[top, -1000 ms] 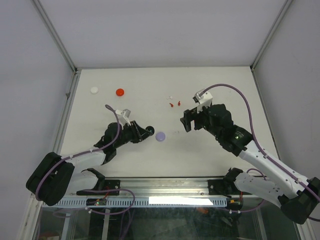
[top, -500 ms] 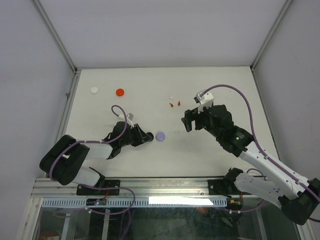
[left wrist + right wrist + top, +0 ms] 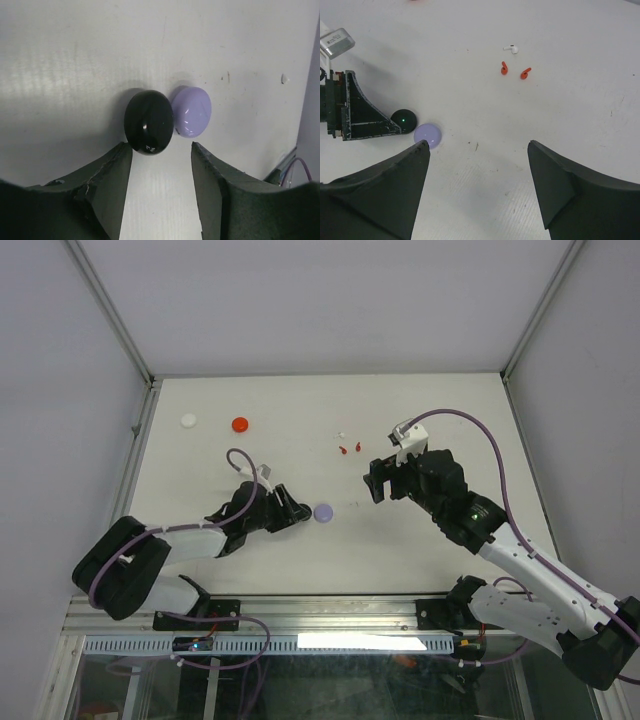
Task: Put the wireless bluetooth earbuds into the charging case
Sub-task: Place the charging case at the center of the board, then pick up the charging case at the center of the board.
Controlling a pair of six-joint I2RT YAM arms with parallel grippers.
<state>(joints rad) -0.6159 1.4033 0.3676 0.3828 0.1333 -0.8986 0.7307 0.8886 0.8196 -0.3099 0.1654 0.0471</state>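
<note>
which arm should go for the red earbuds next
Right: the right gripper, open, faces the red earbuds; the left gripper sits at the black case and lavender case, farther away.

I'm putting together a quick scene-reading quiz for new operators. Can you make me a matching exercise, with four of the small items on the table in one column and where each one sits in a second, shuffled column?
Things
1. black case
2. red case
3. white earbud
4. white case

Places
A. next to the two red earbuds
B. furthest left of all the cases in the top view
C. right beside the lavender case
D. just right of the white case, toward the far side

Pairs: 1-C, 2-D, 3-A, 4-B
</note>
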